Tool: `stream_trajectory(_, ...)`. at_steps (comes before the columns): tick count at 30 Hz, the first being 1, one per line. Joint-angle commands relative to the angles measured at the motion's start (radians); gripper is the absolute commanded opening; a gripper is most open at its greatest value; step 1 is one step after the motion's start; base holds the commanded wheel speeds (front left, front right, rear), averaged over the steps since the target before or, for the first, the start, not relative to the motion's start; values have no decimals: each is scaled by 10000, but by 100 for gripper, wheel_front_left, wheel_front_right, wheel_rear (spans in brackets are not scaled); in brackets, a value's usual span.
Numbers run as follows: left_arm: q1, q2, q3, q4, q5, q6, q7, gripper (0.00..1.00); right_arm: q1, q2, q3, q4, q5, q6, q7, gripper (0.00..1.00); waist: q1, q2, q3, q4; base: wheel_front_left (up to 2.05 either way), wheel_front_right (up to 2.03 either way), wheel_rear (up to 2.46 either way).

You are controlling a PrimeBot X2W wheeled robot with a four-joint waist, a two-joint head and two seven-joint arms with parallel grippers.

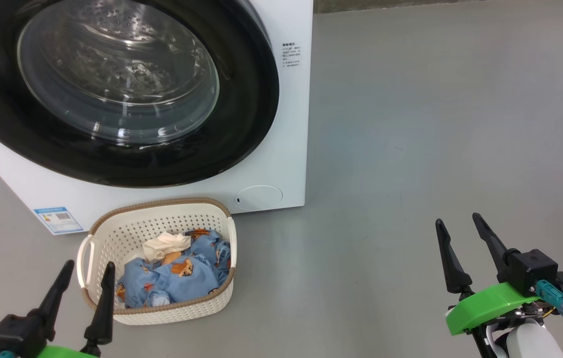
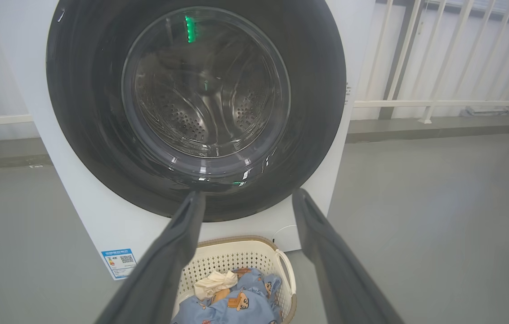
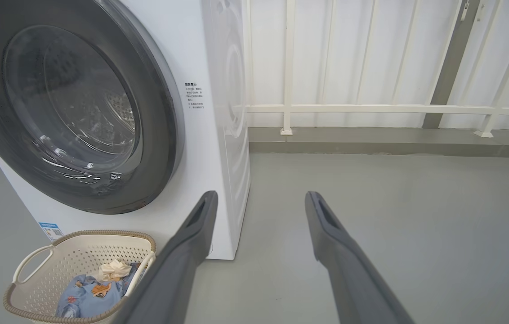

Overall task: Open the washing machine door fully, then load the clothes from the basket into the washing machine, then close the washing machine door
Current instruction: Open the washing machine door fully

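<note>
Head view: the washing machine door is shut, glass facing the robot. The basket of clothes stands before it, long axis seemingly parallel to the door. The left gripper, beside the basket, and right gripper are spread, empty. Left wrist view: fingers aim at the door's rim. Right wrist view: at floor.

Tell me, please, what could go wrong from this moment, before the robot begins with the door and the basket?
1. The washing machine door is shut and its glossy rim shows no clear handle, so fingers may slip off it.
2. The basket stands close below the door; the left gripper, open beside its handle, could knock it.
3. The clothes lie piled together; lifting one may drag another onto the floor.
</note>
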Motion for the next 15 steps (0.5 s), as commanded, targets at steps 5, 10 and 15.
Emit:
stream_trajectory(5, -181, 129, 344, -343, 65, -16, -65, 100, -270, 1, 251, -190, 250, -11, -122, 100, 0, -1, 14, 34, 0, 0, 0)
stream_trajectory(10, -171, 119, 329, -379, 60, -16, -65, 100, -489, 1, 215, -210, 297, -11, -122, 100, 0, -1, 76, 98, 0, 0, 0)
stream_trajectory(15, -183, 143, 295, -447, 51, -16, -65, 100, -835, 1, 109, -202, 743, -11, -122, 100, 0, -1, 179, 173, 0, 0, 0)
